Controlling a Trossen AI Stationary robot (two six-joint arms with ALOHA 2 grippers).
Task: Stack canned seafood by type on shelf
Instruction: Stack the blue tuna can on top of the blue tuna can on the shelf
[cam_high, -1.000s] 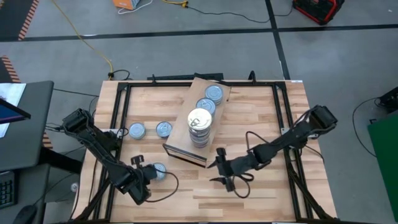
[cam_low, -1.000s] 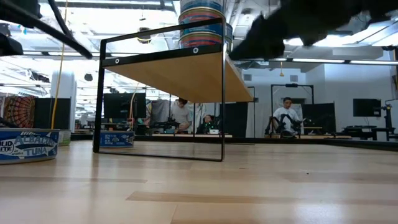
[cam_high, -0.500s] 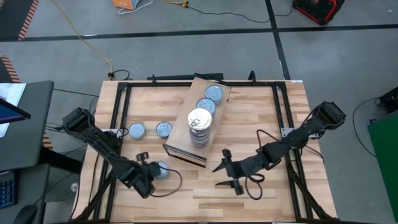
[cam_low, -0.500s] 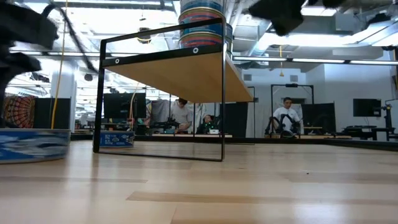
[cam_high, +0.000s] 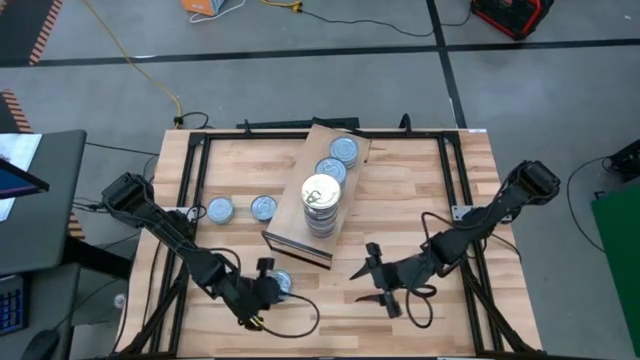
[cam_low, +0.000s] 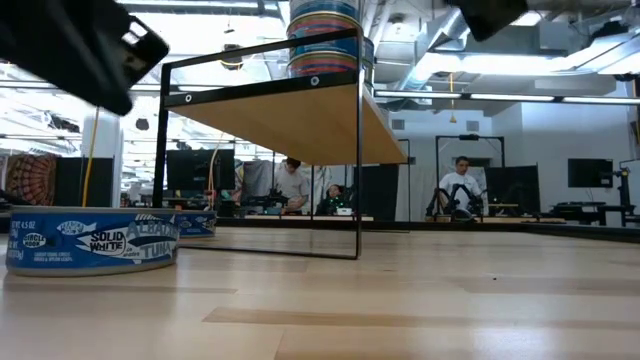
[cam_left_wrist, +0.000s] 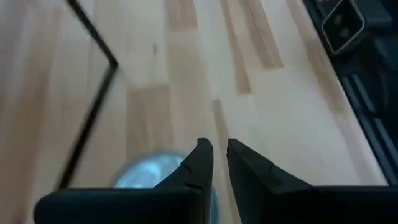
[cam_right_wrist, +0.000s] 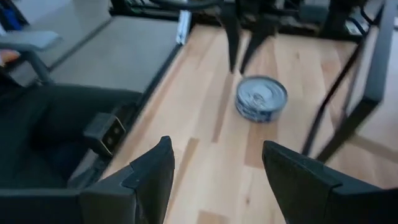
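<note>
One blue-labelled tuna tin (cam_high: 281, 283) (cam_low: 95, 240) (cam_right_wrist: 261, 98) sits flat on the tabletop near the front left. My left gripper (cam_high: 268, 290) (cam_left_wrist: 217, 149) is shut and slants down right at that tin. My right gripper (cam_high: 360, 283) (cam_right_wrist: 216, 144) hangs open above the table's front middle, with nothing between its fingers. The shelf (cam_high: 350, 153) (cam_low: 300, 120) is a wood board raised on a black frame. It carries a stack of tins (cam_high: 322, 205) with a pale lid on top and two silver-topped tins (cam_high: 337, 160). My left gripper's shut fingers (cam_left_wrist: 199, 165) slant down from the table's left side, over the tin's silver top (cam_left_wrist: 146, 174). They are well above it and do not touch it. The tin rests flat on the wood.
Two more tins (cam_high: 220, 210) (cam_high: 264, 207) lie on the tabletop left of the shelf. The shelf's black frame legs (cam_low: 358, 150) stand mid-table. Bare wood spreads in front of and to the right of the shelf. People sit in the room beyond.
My left gripper has swung toward the table's right edge and tipped and rolled, staying shut. The tin beside it has slid rightward and a little nearer the front edge. My right gripper has risen and drawn toward the right and near edge, still open.
</note>
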